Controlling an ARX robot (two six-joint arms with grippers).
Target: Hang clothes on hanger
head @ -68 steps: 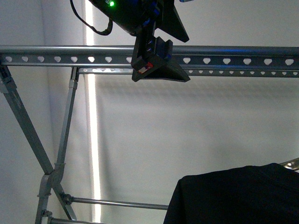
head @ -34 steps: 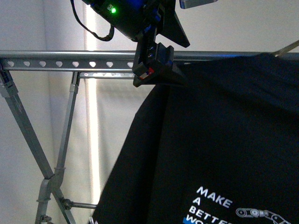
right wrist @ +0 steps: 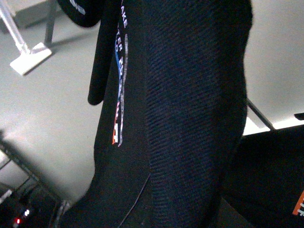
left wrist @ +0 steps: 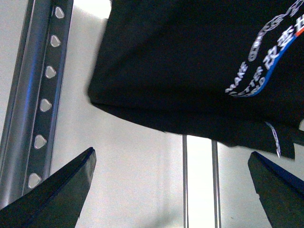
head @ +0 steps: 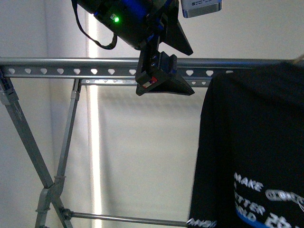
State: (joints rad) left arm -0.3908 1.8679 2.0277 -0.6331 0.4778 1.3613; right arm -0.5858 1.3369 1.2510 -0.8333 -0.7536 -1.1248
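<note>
T-shirt (head: 251, 142) is up at the height of the rack rail (head: 71, 66), towards its right end, but I can't tell if it's actually hooked on, so I'd say lift done, hanging prob. left to do. Left end effector (left wrist: 171, 153) is spread wide & empty by the rail. Right end effector is hidden behind black fabric, so can't tell its state.

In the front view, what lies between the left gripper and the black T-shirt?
Front view: between left gripper and T-shirt, only a bare stretch of the rack's rail; nothing hangs there.
</note>
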